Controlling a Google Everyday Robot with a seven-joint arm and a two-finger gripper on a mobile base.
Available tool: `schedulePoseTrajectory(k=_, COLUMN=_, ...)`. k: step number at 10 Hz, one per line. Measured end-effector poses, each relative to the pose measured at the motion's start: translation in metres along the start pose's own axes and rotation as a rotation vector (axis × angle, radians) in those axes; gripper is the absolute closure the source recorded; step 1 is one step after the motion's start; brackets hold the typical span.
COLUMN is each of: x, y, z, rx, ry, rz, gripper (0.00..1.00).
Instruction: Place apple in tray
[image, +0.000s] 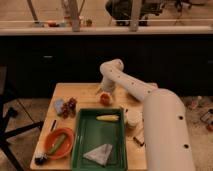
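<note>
The apple (105, 99) is small, round and orange-red. It sits on the wooden table just beyond the far edge of the green tray (81, 136). My gripper (106, 90) hangs at the end of the white arm, directly above the apple and touching or nearly touching its top. The tray lies at the front middle of the table and holds a corn cob (108, 118) near its far end and a pale folded cloth (99, 153) near its front end.
An orange bowl (58, 143) with a green item stands left of the tray. A dark red grape cluster (68, 106) lies at the left. A white cup (132, 118) and small items stand right of the tray. A dark counter runs behind the table.
</note>
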Motion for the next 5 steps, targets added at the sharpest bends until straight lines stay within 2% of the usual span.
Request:
schedulePoseTrajectory(k=2, x=-0.0001, y=0.0043, z=0.0017, rx=-0.009, ry=-0.005, rz=0.006, gripper=0.52)
schedulePoseTrajectory(k=3, x=-0.0010, y=0.0070, z=0.0003, rx=-0.018, ry=-0.005, rz=0.014, gripper=0.66)
schedulePoseTrajectory(k=5, x=-0.0016, y=0.0063, z=-0.0039, rx=-0.024, ry=0.001, rz=0.019, gripper=0.81)
